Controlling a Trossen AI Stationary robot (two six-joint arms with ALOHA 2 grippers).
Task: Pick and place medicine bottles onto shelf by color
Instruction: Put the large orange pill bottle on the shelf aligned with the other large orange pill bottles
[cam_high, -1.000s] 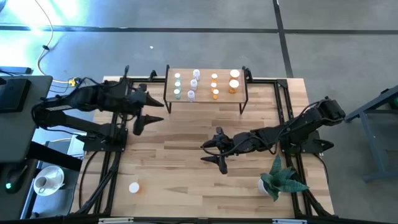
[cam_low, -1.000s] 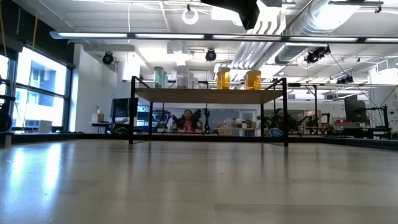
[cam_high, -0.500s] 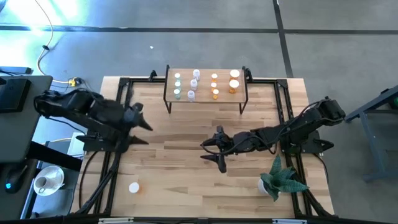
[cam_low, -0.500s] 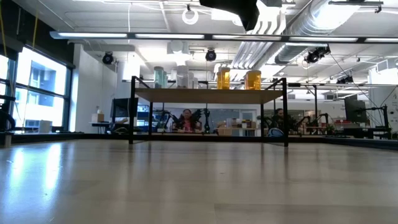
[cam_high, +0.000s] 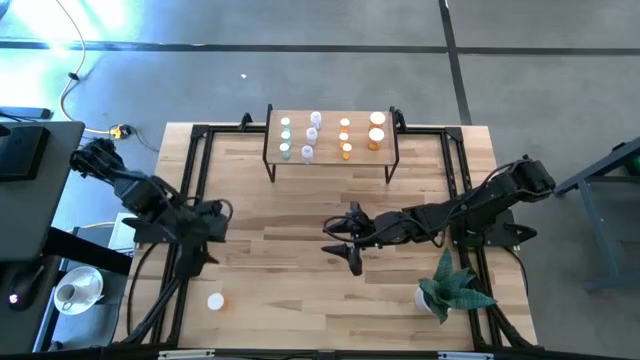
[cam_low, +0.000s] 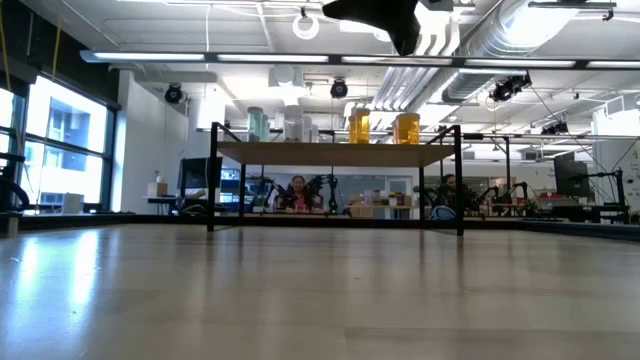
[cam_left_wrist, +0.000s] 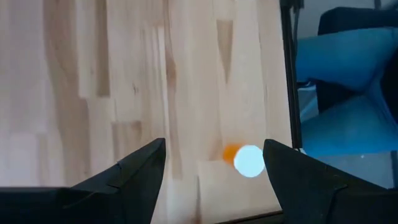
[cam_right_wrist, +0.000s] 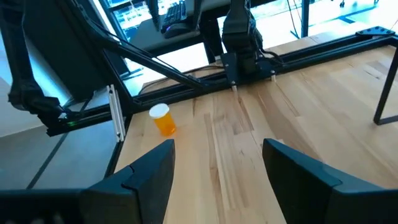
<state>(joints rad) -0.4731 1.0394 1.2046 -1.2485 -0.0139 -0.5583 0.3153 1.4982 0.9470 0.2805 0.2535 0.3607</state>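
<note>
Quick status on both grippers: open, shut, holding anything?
Left gripper: open, empty, aimed at the orange bottle standing on the table.
Right gripper: open, empty, waiting mid-table.

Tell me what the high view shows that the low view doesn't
Only the high view shows the lone orange bottle on the table's near left corner, the left gripper open above the table's left side, the potted plant and the white cup off the table. Only the low view shows the room behind, with a seated person seen under the shelf. Both show the shelf carrying the sorted bottles and the right gripper above mid-table.
</note>
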